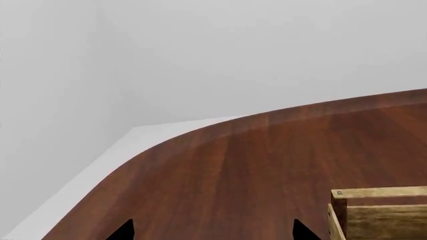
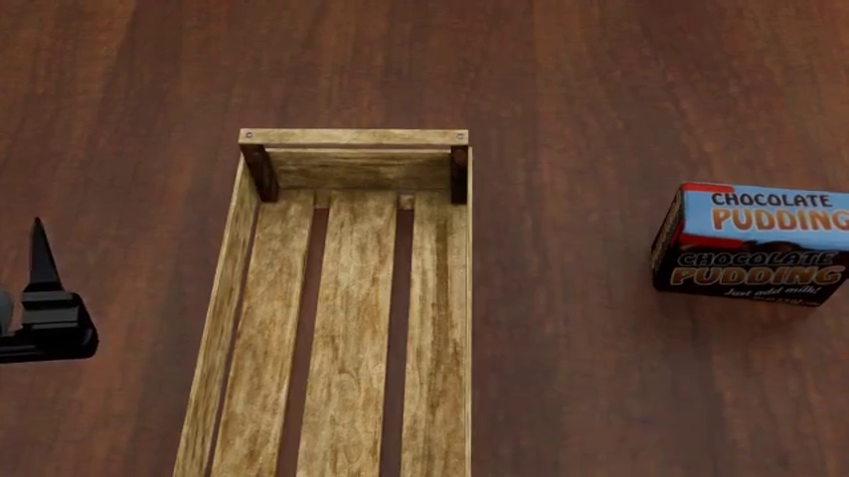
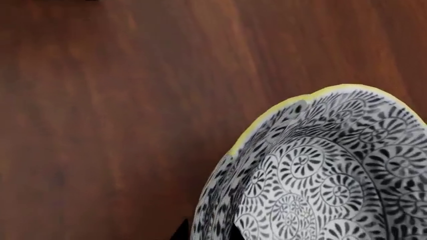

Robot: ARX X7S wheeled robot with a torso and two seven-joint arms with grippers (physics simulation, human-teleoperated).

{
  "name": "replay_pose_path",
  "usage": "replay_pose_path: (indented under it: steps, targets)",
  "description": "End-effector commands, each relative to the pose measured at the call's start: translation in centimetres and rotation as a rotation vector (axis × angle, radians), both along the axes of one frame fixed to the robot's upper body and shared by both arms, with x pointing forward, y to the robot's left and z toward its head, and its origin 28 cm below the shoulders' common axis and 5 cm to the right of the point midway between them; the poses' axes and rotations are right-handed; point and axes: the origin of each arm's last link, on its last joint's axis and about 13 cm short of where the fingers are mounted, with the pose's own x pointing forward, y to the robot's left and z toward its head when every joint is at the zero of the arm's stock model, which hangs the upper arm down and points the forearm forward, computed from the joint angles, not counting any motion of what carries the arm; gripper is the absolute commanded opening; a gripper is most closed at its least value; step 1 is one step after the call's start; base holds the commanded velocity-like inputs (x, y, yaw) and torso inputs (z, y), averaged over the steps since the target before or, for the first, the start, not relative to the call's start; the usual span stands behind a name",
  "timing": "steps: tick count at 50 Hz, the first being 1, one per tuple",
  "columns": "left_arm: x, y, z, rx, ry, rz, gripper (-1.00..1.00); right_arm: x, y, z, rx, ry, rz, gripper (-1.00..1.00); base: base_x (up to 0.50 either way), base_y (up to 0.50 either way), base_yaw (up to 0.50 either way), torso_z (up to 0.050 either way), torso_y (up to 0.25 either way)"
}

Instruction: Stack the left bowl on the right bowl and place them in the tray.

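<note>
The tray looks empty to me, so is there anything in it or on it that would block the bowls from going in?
Nothing visible does. The tray shows only bare slats in the head view, and the pudding box stands apart from it on the robot's right. The tray's near end is cut off by the picture. One patterned bowl shows only in the right wrist view.

box: chocolate pudding box (image 2: 754,244) — the only item on which text can be read
upper panel: "CHOCOLATE PUDDING" printed in dark and orange capitals on light blue, cut off at the frame edge
front panel: "CHOCOLATE PUDDING" repeated in orange-outlined letters on black
small line: a script line is printed under the front wording — it reads "Just add milk!"
numbers: none can be read
brand: no brand name can be made out
tray (image 2: 254,141): no marking is seen on the wood
</note>
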Motion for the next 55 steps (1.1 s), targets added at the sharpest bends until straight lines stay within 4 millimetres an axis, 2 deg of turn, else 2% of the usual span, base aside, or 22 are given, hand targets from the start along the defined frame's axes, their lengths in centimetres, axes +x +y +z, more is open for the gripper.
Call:
replay_pose_path:
  steps: [1, 16, 31, 55]
  targets:
    - [-0.3, 0.2, 0.2, -0.013, -0.007, 0.002, 1.0, -1.7, 0.9, 3.6, -0.056, -0.073, 0.041, -1.0, 0.0, 0.0, 0.0, 0.0, 0.0]
    - [-0.1, 0.2, -0.1, -0.033, -0.008, -0.002, 1.0, -1.9, 1.8, 6.3, -0.107, -0.131, 0.07, -1.0, 0.0, 0.0, 0.0, 0.0, 0.0]
    - [-0.2, 0.6, -0.6, -0.055, -0.005, 0.001, 1.0, -0.6, 3.7, 8.7, -0.149, -0.15, 0.145, -1.0, 0.0, 0.0, 0.0, 0.0, 0.0]
    - [-1.3, 0.5, -0.3, -0.072, -0.01, -0.019, 1.0, 0.3, 6.5, 11.8, -0.21, -0.175, 0.247, -1.0, 0.0, 0.0, 0.0, 0.0, 0.0]
